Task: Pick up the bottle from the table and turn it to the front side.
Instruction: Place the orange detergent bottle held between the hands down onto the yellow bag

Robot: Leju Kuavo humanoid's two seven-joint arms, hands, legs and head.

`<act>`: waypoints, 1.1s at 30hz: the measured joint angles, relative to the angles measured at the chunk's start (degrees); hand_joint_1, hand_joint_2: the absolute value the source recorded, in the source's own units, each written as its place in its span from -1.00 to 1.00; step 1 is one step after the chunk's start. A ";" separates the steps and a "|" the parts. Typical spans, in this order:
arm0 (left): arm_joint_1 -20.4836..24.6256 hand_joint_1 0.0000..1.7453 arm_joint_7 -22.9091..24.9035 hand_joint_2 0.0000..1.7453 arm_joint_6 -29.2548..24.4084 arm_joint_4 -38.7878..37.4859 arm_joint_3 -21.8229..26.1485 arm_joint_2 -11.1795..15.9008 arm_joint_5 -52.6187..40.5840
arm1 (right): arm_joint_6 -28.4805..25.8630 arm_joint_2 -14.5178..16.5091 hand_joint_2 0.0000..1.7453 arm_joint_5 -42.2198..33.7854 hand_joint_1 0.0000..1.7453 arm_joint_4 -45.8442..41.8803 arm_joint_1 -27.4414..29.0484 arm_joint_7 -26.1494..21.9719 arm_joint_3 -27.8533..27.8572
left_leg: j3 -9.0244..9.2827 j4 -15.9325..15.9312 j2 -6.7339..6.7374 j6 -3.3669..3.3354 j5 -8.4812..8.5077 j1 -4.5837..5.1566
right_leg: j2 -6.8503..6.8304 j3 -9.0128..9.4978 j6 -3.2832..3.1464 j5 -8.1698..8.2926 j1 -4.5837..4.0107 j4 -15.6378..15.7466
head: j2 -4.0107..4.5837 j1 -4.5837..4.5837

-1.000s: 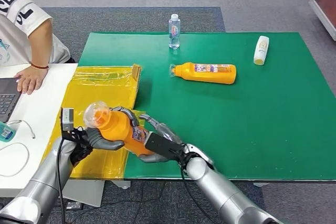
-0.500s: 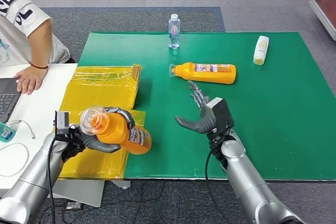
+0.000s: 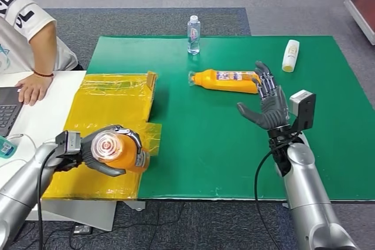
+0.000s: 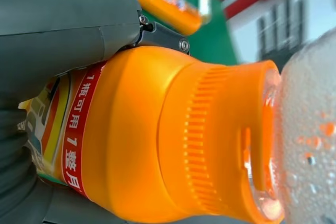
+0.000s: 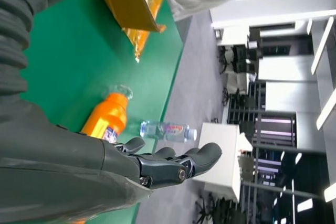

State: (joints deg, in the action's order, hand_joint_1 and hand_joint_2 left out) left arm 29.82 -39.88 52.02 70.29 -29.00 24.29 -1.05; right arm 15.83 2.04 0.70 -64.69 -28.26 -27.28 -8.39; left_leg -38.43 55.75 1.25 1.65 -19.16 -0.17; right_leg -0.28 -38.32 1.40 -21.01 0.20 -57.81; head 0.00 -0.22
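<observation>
Two orange bottles are counted: one orange bottle is enclosed by the fingers of the left hand, its clear cap turned toward the camera, and a second orange bottle is seen lying on the green mat, just behind the spread fingertips of the right hand. One clear water bottle is counted, standing well beyond those fingers at the mat's far edge. One white bottle is counted, lying past the right fingertips. One yellow-taped cardboard box is counted, beneath the left fingers.
</observation>
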 joint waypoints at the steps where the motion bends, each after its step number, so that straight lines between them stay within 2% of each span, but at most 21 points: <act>1: 2.62 1.00 0.91 1.00 1.01 -0.80 -2.02 1.98 -0.03 | 0.07 0.03 1.00 0.47 -1.00 0.38 -0.12 -0.36 -0.16 | -0.04 0.00 0.00 0.07 0.05 -0.06 | 0.00 -0.05 -0.07 0.06 -0.06 0.00 | 0.00 -0.01; 3: 9.59 1.00 5.59 1.00 4.28 -2.38 -6.84 6.27 2.38 | -0.10 0.09 1.00 1.20 -1.00 1.82 -0.52 -1.31 -0.76 | -0.15 0.00 0.01 0.20 0.16 -0.17 | 0.01 -0.20 -0.18 0.16 -0.18 0.00 | 0.00 -0.02; 5: 17.88 1.00 13.76 1.00 7.11 -3.62 -11.91 9.79 8.74 | -0.56 0.20 1.00 1.82 -1.00 3.80 -0.81 -2.23 -1.66 | -0.28 0.00 -0.01 0.24 0.28 -0.24 | 0.00 -0.30 -0.22 0.24 -0.24 0.01 | 0.00 -0.02; 7: 26.41 1.00 22.25 1.00 7.73 -4.54 -17.13 12.23 17.19 | -1.15 0.46 1.00 2.33 -1.00 5.63 -0.86 -2.92 -2.78 | -0.38 0.00 -0.04 0.22 0.37 -0.27 | -0.04 -0.33 -0.21 0.29 -0.27 0.00 | 0.00 -0.01; 9: 33.59 1.00 27.15 1.00 6.36 -4.99 -22.12 13.84 23.31 | -1.59 0.76 1.00 2.57 -1.00 6.89 -0.85 -3.26 -3.86 | -0.40 0.00 -0.07 0.21 0.41 -0.27 | -0.06 -0.32 -0.21 0.30 -0.26 -0.01 | 0.00 -0.01; 13: 44.27 1.00 29.82 1.00 -0.98 -6.08 -31.84 14.47 25.42 | -2.33 1.15 1.00 3.18 -1.00 8.46 -0.88 -3.21 -5.37 | -0.43 0.00 -0.07 0.21 0.41 -0.25 | -0.05 -0.35 -0.19 0.33 -0.25 0.01 | 0.00 0.00; 18: 55.34 1.00 31.61 1.00 -5.86 -10.58 -42.93 11.29 22.45 | -3.74 2.14 1.00 5.03 -1.00 10.31 -0.57 -3.15 -6.51 | -0.49 0.00 -0.08 0.21 0.41 -0.24 | -0.07 -0.39 -0.19 0.35 -0.22 0.03 | 0.00 -0.01; 21: 58.76 1.00 33.73 1.00 -4.23 -12.95 -48.28 8.74 19.67 | -3.90 2.98 1.00 6.06 -1.00 11.18 -0.58 -2.90 -7.13 | -0.50 0.00 -0.08 0.21 0.41 -0.23 | -0.06 -0.39 -0.18 0.36 -0.23 0.02 | 0.00 -0.01; 26: 59.21 1.00 36.76 1.00 -0.17 -16.44 -52.85 4.45 9.76 | -4.11 4.53 1.00 7.66 -1.00 12.58 -0.85 -2.32 -7.74 | -0.57 0.00 -0.07 0.23 0.44 -0.24 | -0.06 -0.47 -0.21 0.40 -0.24 0.02 | 0.00 -0.01; 30: 57.67 1.00 33.18 1.00 -1.49 -21.04 -54.86 0.61 -0.27 | -4.67 5.82 1.00 9.17 -1.00 13.38 -1.22 -1.76 -7.95 | -0.64 0.00 -0.09 0.21 0.49 -0.24 | -0.08 -0.51 -0.15 0.44 -0.24 0.01 | 0.00 -0.01; 33: 55.92 1.00 30.22 1.00 -2.37 -24.50 -56.09 -1.81 -3.78 | -4.71 6.61 1.00 10.14 -1.00 13.87 -1.49 -1.30 -8.24 | -0.68 0.00 -0.09 0.21 0.50 -0.24 | -0.07 -0.53 -0.12 0.46 -0.24 0.01 | 0.00 -0.01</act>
State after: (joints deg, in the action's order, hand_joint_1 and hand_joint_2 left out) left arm 85.74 -9.66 49.65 45.79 -85.09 22.48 -4.84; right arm 11.13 8.65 10.85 -50.82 -29.75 -28.58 -16.63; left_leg -39.11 55.75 1.16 1.85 -18.66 -0.41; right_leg -0.35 -38.85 1.27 -20.55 -0.03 -57.79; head 0.00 -0.23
